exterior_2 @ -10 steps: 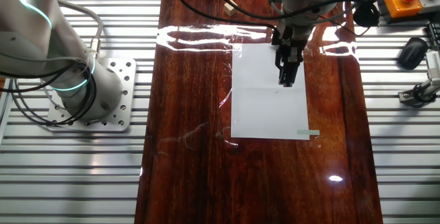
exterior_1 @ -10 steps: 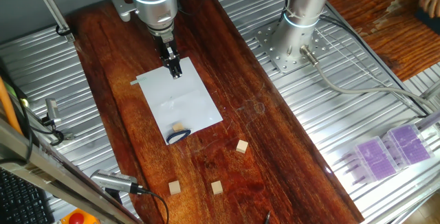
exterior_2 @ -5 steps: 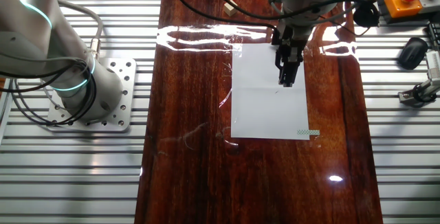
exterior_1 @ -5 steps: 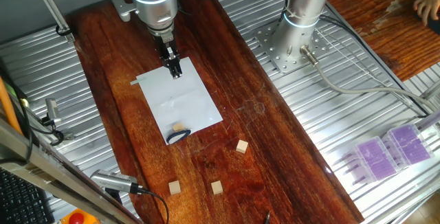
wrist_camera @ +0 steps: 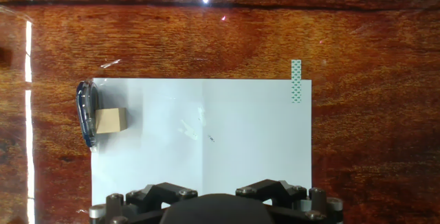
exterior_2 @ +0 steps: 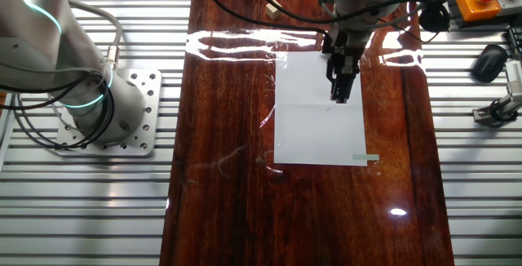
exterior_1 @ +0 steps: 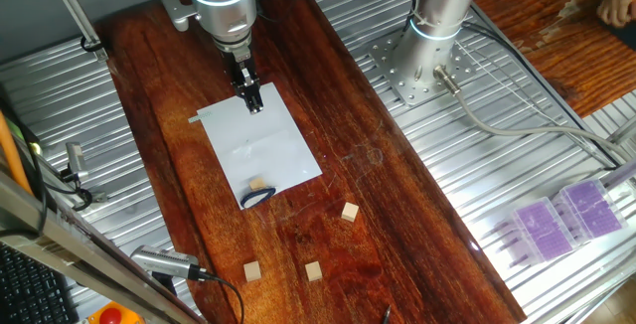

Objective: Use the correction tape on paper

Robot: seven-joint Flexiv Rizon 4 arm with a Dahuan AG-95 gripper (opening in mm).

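The white paper (exterior_1: 268, 150) lies in the middle of the wooden table; it also shows in the other fixed view (exterior_2: 318, 131) and the hand view (wrist_camera: 227, 135). The correction tape (exterior_1: 258, 198), dark-rimmed and teardrop-shaped, lies at the paper's near edge, touching a tan cube (exterior_1: 258, 184). In the hand view the correction tape (wrist_camera: 85, 114) sits at the paper's left edge beside that cube (wrist_camera: 110, 119). My gripper (exterior_1: 254, 103) hangs well above the paper's far end, fingers wide open and empty, far from the correction tape. In the other fixed view my gripper (exterior_2: 340, 96) hides the correction tape.
Three loose tan cubes (exterior_1: 349, 212), (exterior_1: 313, 270), (exterior_1: 252, 270) lie on the wood near the front. A strip of green tape (wrist_camera: 296, 90) holds one paper corner. A second robot base (exterior_1: 422, 61) stands on the metal bench to the right.
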